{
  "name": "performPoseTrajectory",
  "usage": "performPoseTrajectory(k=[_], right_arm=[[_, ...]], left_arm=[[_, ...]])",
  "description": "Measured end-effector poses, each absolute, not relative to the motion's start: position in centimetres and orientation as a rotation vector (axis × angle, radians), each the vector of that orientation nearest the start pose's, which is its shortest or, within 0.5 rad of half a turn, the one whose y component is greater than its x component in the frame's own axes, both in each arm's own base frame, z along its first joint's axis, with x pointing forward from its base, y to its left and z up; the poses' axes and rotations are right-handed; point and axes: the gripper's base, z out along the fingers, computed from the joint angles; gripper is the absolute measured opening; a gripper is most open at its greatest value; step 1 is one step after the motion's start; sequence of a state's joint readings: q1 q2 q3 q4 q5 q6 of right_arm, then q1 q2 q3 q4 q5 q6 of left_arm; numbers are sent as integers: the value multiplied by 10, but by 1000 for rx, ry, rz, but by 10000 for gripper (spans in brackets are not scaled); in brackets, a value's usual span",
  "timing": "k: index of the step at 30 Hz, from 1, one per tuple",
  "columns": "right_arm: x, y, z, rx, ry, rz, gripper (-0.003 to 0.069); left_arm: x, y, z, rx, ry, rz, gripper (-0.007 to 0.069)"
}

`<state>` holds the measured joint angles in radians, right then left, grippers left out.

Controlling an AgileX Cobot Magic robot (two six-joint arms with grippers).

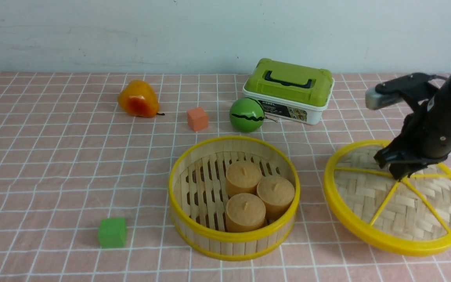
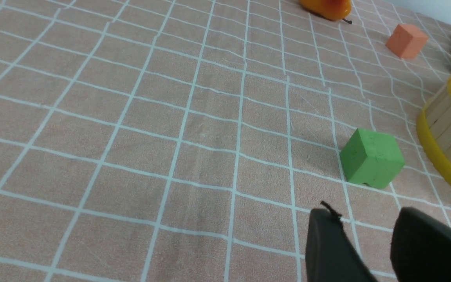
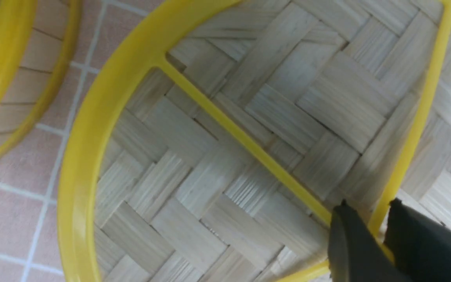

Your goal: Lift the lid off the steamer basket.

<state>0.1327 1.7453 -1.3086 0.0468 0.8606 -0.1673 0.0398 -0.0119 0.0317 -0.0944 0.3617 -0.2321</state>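
Observation:
The steamer basket [image 1: 233,239] stands uncovered in the middle of the table, with three tan cylinders [image 1: 245,178] inside. The lid [image 1: 397,211] is to its right, apart from it and tilted slightly toward the camera. My right gripper [image 1: 399,174] comes down on the lid's centre and is shut on the yellow knob where the spokes meet. In the right wrist view its jaws [image 3: 368,207] pinch yellow plastic over the woven lid [image 3: 210,176], and the basket's wall [image 3: 10,98] shows beside it. My left gripper [image 2: 364,215] is open and empty above the cloth, and is out of the front view.
A green cube [image 1: 112,232] lies left of the basket and just ahead of my left gripper [image 2: 371,162]. At the back are an orange cube [image 1: 197,118], a green striped ball [image 1: 246,114], an orange fruit [image 1: 138,98] and a white box with a green lid [image 1: 288,90].

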Motion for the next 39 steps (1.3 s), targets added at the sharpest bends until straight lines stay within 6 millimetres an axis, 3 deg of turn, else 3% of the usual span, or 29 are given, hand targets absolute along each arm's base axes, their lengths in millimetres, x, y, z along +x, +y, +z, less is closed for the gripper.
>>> performPoseTrajectory(k=[8, 13, 17, 18, 21, 22, 26, 28, 31, 33, 35, 36, 39], right_arm=[[379, 55, 200, -347, 2767, 76, 99], [381, 56, 198, -311, 2763, 102, 253], [372, 55, 217, -229, 2770, 126, 405], [370, 55, 224, -223, 2761, 128, 414], [351, 53, 270, -220, 2660, 134, 444], [350, 52, 274, -220, 2650, 134, 444], [305, 47, 350, -211, 2436, 153, 355], [287, 46, 371, -215, 2364, 172, 288], [245, 45, 402, -259, 2234, 210, 126], [230, 45, 408, -278, 2201, 224, 76], [188, 43, 414, -322, 2118, 256, -6], [188, 43, 412, -325, 2125, 258, -8], [135, 37, 404, -344, 2022, 249, -23]], left_arm=[[53, -1, 171, -312, 1843, -225, 239], [53, -1, 171, -312, 1843, -225, 239], [53, -1, 171, -312, 1843, -224, 239], [53, -1, 171, -312, 1843, -224, 239], [53, -1, 171, -311, 1843, -224, 239], [53, -1, 171, -311, 1843, -224, 239], [53, -1, 171, -311, 1844, -223, 239], [53, -1, 171, -311, 1844, -223, 239], [53, -1, 171, -311, 1844, -223, 239], [53, -1, 171, -311, 1844, -223, 239], [53, -1, 171, -311, 1844, -223, 239], [53, -1, 171, -311, 1844, -223, 239], [53, -1, 171, -310, 1844, -222, 239]])
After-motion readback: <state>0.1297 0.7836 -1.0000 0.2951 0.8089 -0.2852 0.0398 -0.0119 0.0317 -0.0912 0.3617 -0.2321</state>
